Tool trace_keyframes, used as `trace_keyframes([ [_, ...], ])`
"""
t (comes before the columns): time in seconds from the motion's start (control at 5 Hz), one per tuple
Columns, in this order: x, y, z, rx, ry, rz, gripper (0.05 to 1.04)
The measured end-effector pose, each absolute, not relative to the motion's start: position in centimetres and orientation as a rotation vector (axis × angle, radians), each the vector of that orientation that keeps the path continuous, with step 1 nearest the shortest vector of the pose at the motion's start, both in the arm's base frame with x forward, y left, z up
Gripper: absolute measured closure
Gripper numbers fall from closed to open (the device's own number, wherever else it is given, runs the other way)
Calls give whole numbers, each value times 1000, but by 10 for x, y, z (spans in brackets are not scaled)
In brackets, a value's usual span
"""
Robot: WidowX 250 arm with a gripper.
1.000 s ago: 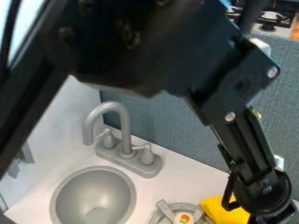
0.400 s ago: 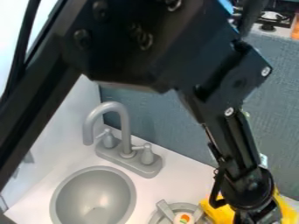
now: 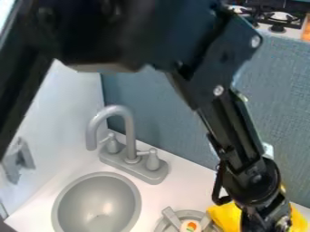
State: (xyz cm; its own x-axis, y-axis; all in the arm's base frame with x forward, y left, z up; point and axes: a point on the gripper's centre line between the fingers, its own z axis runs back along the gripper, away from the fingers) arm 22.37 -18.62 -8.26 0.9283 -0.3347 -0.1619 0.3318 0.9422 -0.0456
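- The black arm [image 3: 121, 36] slants over the white countertop [image 3: 181, 190].
- The grey basin [image 3: 97, 206] is sunk in the countertop, the grey faucet [image 3: 130, 136] behind it, towards the back edge.
- The yellow cloth [image 3: 227, 218] lies right of the basin, near the back edge. It looks light, soft and floppy, unlikely to break; a raised fold would be the best hold, as flat parts could slip away.
- The gripper [image 3: 266, 222] hangs in front of the cloth; whether it is open, narrowed or holding anything, I cannot tell, nor whether they touch.
- A round grey dish [image 3: 195, 213], probably stiff, sits just beside the cloth, with a small white piece [image 3: 191, 227] at it.
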Motion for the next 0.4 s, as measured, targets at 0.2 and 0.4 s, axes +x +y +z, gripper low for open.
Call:
trace_keyframes([
  [0.2,225,-188,-46,-61,97,-301,79],
  [0.4,231,-181,10,-64,-5,-259,81],
])
